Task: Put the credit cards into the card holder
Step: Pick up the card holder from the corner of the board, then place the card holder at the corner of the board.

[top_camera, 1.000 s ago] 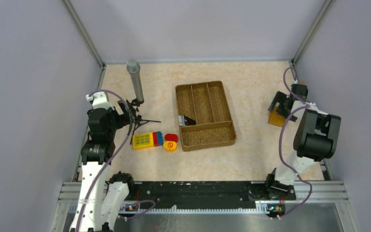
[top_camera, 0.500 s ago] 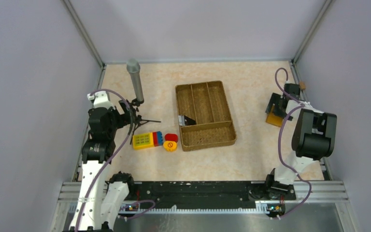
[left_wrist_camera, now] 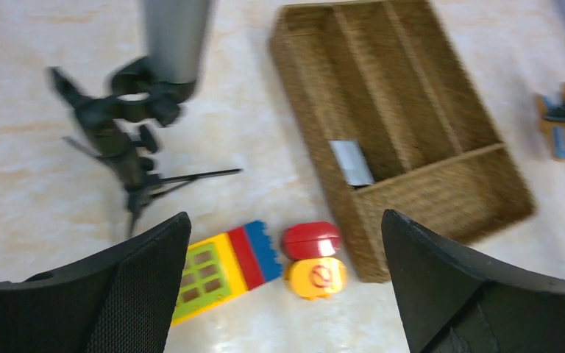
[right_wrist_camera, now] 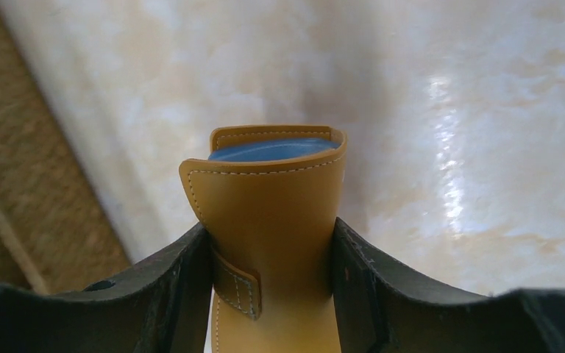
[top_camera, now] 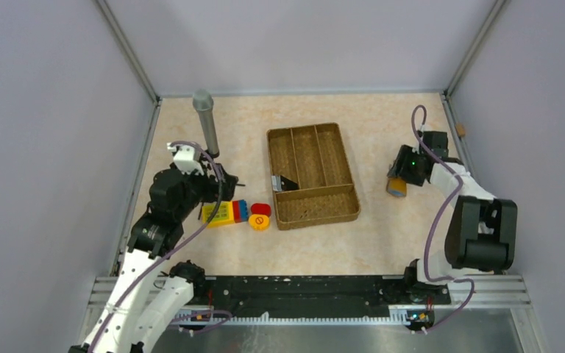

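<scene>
Okay, top view: right tool (top_camera: 400, 175) grips the card holder (top_camera: 396, 188) just right of the tray (top_camera: 318, 215), over the counter (top_camera: 382, 243). Left tool (top_camera: 219, 184) is near the toy block (top_camera: 224, 213). Left wrist view: left tool spread wide, nothing between its fingers; a gray card (left_wrist_camera: 352, 162) lies in the tray. Right wrist view: fingers (right_wrist_camera: 169, 287) clamp the card holder's sides, blue lining showing at its top.
</scene>
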